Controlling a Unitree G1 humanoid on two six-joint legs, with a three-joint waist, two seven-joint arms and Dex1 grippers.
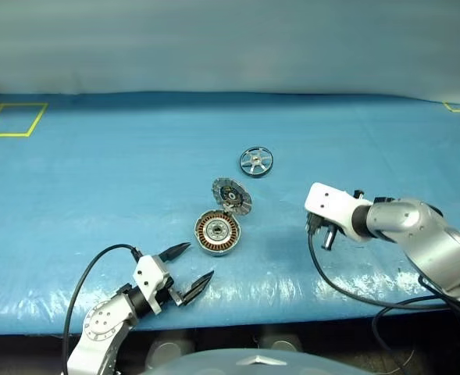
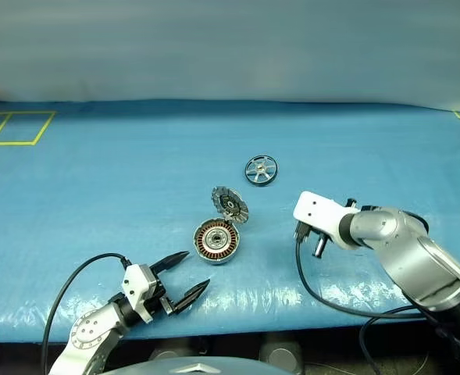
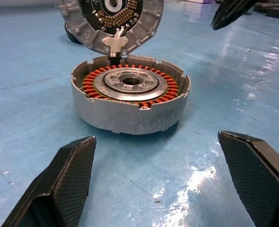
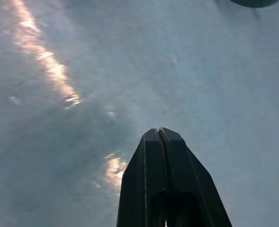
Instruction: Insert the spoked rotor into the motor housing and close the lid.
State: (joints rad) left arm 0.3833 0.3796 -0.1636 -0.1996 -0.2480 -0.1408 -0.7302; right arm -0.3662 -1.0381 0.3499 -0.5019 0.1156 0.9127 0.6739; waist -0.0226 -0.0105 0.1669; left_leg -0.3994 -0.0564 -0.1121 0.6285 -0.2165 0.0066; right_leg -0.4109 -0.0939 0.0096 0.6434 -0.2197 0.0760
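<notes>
Blue sheeting covers the table (image 1: 97, 187), and from the head view the motor housing (image 1: 217, 233) sits near the middle with its lid (image 1: 232, 195) standing open at its 1 o'clock. The spoked rotor (image 1: 256, 162) lies flat, further away, at 1 o'clock from the housing and apart from it. The right gripper (image 1: 328, 238) hangs at 4 o'clock from the rotor and looks nearer to it than the left gripper (image 1: 190, 269), which waits at 7 o'clock from the housing. In the left wrist view the black fingers (image 3: 66, 182) stand wide apart, holding nothing, with the copper windings straight ahead. In the right wrist view the fingers (image 4: 170, 184) are pressed together, empty, over bare sheeting.
</notes>
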